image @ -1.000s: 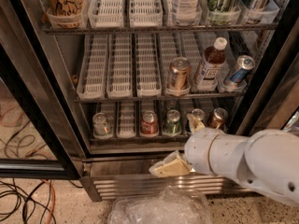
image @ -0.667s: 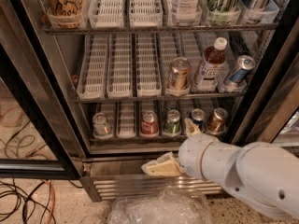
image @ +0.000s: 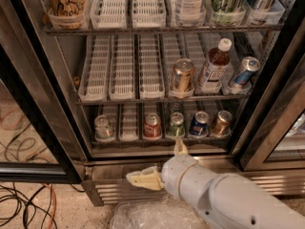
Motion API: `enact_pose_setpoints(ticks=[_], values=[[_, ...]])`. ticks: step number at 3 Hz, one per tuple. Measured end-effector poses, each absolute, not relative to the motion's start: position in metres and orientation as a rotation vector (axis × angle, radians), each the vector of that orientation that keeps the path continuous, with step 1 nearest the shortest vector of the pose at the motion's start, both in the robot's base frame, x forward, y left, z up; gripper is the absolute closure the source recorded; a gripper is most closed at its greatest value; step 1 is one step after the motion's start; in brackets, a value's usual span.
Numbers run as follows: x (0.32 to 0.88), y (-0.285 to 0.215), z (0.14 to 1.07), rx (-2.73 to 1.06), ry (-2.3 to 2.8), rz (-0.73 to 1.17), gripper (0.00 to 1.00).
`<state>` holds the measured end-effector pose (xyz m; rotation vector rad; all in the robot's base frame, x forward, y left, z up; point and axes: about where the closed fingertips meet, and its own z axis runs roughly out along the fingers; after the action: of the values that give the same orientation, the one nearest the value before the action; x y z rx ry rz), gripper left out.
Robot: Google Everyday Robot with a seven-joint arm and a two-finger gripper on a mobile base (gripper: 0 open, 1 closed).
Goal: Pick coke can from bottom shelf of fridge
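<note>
The coke can [image: 152,126], red with a silver top, stands in the third lane of the bottom shelf [image: 128,143] of the open fridge [image: 62,104]. My gripper [image: 159,163] is in front of the fridge's base, just below the shelf and slightly right of the coke can. Its cream fingers [image: 143,179] are spread apart, one pointing left and one pointing up at the shelf edge. It holds nothing. My white arm [image: 224,197] comes in from the lower right.
On the bottom shelf stand a silver can [image: 103,127], a green can [image: 177,124], a dark blue can [image: 198,123] and a bronze can [image: 221,122]. The louvred grille [image: 114,191] lies below. The black door frame [image: 33,128] is at left, with cables [image: 24,204] on the floor.
My arm and gripper have moved left along the fridge base, from under the right-hand cans to just below the green and coke cans. The cans have not moved.
</note>
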<state>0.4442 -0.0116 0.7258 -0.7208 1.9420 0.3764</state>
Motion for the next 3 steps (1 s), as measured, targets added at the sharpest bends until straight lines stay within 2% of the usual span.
enact_pose_setpoints(ticks=[2, 3], values=[[0.446, 0.015, 0.678, -0.554, 1.962, 0.369, 0.00], [0.449, 0.003, 0.659, -0.435, 1.975, 0.338, 0.00]])
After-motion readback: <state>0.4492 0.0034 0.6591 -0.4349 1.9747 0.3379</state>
